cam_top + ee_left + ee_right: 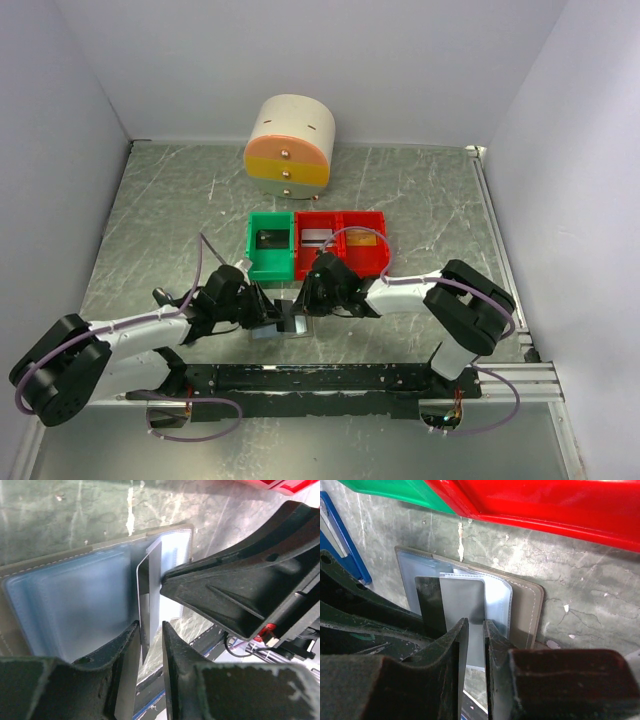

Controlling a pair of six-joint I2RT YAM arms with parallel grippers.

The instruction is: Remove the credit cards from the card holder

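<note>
The grey-brown card holder (283, 328) lies open on the table between both grippers, its pale blue pockets (75, 605) facing up. It also shows in the right wrist view (522, 605). A silvery credit card (150, 575) with a black stripe stands part way out of a pocket (462, 597). My left gripper (150, 630) is part open around the card's near end, which sits skewed between the jaws. My right gripper (476, 625) is almost shut with nothing between its jaws. Its fingers (225, 590) touch the card's face at the tip.
A green bin (270, 245) and two red bins (340, 243) stand just behind the holder; their edges show in the right wrist view (545, 505). A round drawer unit (290, 145) is at the back. A blue stick-shaped object (340, 535) lies left of the holder.
</note>
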